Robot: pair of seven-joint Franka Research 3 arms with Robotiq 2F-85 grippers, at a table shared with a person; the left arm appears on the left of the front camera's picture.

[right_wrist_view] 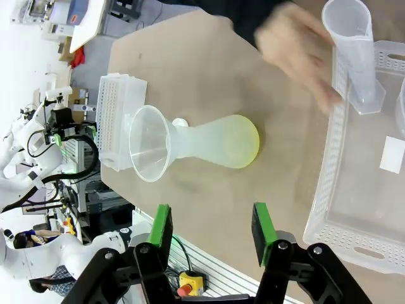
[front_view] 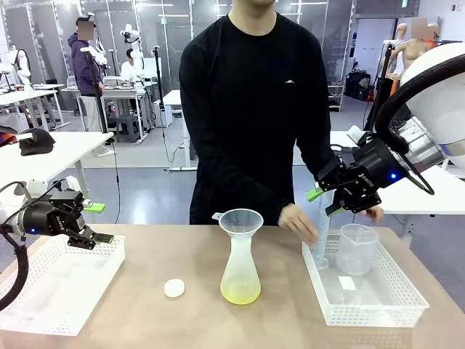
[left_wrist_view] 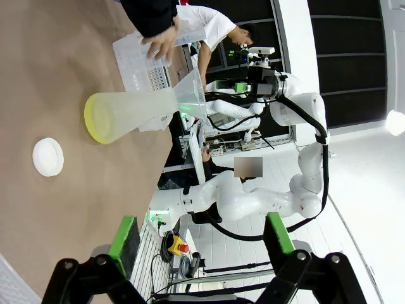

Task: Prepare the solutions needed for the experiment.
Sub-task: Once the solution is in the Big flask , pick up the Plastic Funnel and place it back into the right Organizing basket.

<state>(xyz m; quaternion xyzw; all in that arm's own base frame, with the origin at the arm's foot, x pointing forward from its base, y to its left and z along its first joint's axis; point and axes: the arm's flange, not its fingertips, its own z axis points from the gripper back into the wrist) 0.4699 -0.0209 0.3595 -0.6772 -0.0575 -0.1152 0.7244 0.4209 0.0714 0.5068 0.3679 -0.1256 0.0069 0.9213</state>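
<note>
The solutions, a shallow pale yellow-green translucent layer, lie in the bottom of a frosted white conical flask standing mid-desk. A clear plastic funnel sits in its neck, and a small white round cap lies apart on the tan desk.

Progress: judged early. Little liquid is in, and the flask is uncapped.

The person's hand is at a clear graduated cylinder standing in the right-hand white perforated basket, beside a clear beaker.

Left jaws and right jaws stand apart, holding nothing.
</note>
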